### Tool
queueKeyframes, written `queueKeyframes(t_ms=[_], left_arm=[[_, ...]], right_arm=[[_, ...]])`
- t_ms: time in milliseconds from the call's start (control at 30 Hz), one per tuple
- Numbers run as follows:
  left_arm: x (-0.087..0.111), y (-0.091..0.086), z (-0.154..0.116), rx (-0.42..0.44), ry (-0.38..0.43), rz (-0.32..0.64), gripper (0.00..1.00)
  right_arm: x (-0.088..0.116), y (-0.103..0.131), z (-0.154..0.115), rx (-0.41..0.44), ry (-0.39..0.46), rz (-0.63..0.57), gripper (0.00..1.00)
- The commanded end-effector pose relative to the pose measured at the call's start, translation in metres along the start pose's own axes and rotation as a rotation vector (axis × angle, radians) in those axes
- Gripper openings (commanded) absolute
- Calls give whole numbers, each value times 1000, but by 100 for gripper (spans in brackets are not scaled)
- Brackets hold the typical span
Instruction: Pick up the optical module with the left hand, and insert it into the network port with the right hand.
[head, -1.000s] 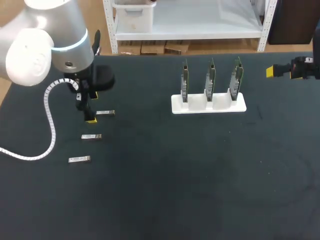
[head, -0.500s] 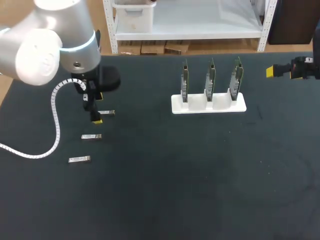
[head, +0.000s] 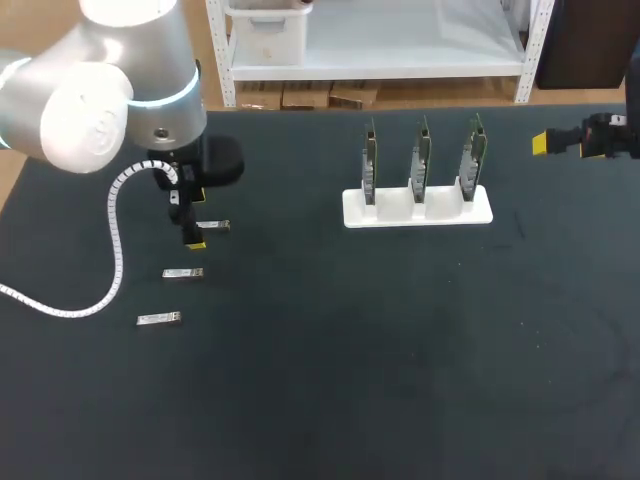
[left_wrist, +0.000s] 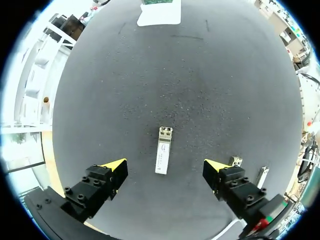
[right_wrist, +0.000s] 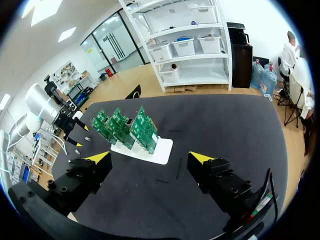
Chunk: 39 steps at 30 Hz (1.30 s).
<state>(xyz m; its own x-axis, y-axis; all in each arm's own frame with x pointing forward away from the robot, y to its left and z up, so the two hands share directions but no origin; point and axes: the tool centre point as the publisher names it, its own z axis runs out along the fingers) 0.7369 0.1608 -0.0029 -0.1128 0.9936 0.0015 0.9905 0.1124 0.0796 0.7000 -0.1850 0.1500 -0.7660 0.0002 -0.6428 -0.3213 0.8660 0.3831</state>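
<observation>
Lining up the pick: my left hand (left_wrist: 165, 167) hangs wide open over the module (left_wrist: 163, 149), which lies flat on the worktop (head: 330, 380) well left of the card rack (head: 417, 208). Next I'd say drop straight, then squeeze. Right hand (right_wrist: 150, 158) sits open, right of the rack.

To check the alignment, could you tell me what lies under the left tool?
Beneath the open left tool, between its fingers, one optical module lies untouched on the table, nothing covering it.
</observation>
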Motion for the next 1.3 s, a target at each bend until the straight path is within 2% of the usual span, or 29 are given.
queueKeyframes(t_ms=[33, 367, 933, 967, 1000, 1033, 1100, 1300], left_arm=[[2, 3, 3, 5, 5, -6, 100], [3, -2, 12, 31, 11, -1, 100], [4, 1, 17, 41, 16, 7, 100], [3, 1, 17, 40, 14, 10, 88], [3, 1, 17, 39, 13, 13, 47], [3, 1, 17, 38, 13, 15, 24], [3, 0, 17, 38, 13, 17, 0], [4, 1, 18, 37, 17, 16, 0]], right_arm=[[0, 0, 0, 0, 0, 0, 100], [0, 0, 0, 0, 0, 0, 100], [0, 0, 0, 0, 0, 0, 100], [0, 0, 0, 0, 0, 0, 100], [0, 0, 0, 0, 0, 0, 100], [0, 0, 0, 0, 0, 0, 100], [0, 0, 0, 0, 0, 0, 100], [0, 0, 0, 0, 0, 0, 100]])
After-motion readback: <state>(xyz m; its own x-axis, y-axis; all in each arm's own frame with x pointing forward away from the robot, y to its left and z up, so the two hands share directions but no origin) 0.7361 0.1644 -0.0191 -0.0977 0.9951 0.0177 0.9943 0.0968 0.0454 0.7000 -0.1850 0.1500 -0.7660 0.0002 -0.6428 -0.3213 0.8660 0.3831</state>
